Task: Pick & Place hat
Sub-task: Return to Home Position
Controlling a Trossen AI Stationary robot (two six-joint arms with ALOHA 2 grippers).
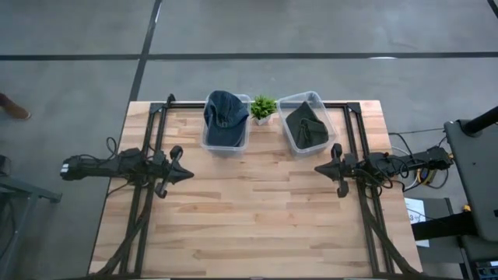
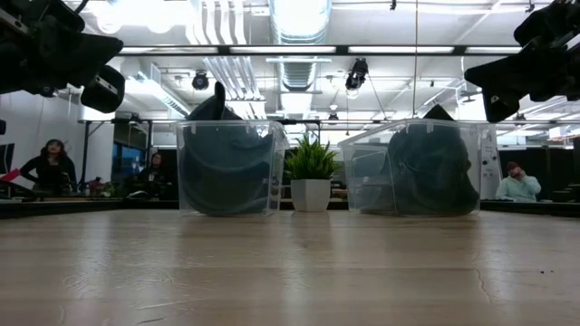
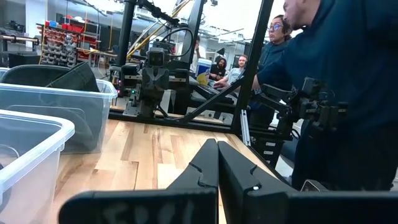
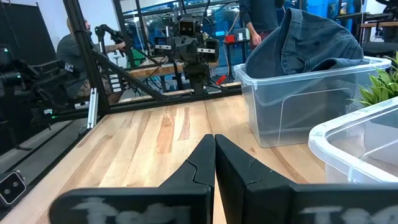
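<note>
A blue denim hat (image 1: pixel 224 115) sits in the left clear bin (image 1: pixel 226 141), its crown rising above the rim (image 4: pixel 311 43). A dark green hat (image 1: pixel 306 124) sits in the right clear bin (image 1: pixel 289 140), seen also in the left wrist view (image 3: pixel 59 76). My left gripper (image 1: pixel 187 174) hovers over the table's left side, shut and holding nothing, fingers together (image 3: pixel 217 163). My right gripper (image 1: pixel 319 168) hovers over the right side, shut and holding nothing (image 4: pixel 214 157). Both point toward the table's middle.
A small potted plant (image 1: pixel 263 108) stands between the two bins at the far edge. Black frame rails (image 1: pixel 152 140) run along both sides of the table. People stand and sit in the room beyond (image 3: pixel 336 74). Bare wood lies between the grippers (image 1: pixel 253 202).
</note>
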